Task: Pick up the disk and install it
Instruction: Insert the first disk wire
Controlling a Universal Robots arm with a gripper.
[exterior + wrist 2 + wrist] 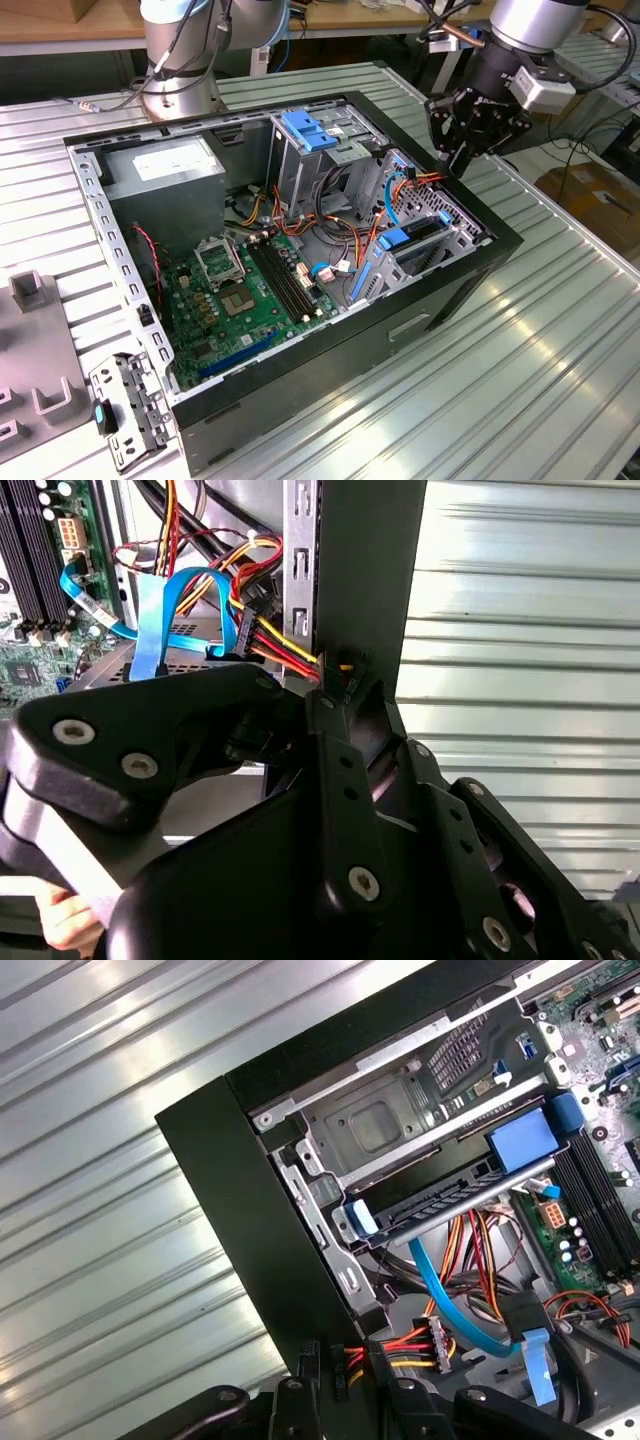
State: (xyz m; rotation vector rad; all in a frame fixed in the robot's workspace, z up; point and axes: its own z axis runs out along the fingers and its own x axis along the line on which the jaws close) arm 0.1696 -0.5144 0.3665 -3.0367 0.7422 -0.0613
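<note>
The black robot hand (470,135), its grip state unclear, hovers over the open black computer case's (455,290) rim beside the blue-railed disk (420,240); its fingers are at the red-yellow cables (415,1345).

Ext. view sits high, off 1 corner of the open PC case (300,270), looking down across it & the ribbed table (520,360); I get the arm at the exterior view's right, over the far case corner. Both wrist cams ride close above that same corner: 2nd wrist view peers past black gripper links (330,860) at the case wall (365,580); 1st wrist view takes in the drive bay (440,1160). Both wrist views share the coloured power cable (420,1345).
</note>
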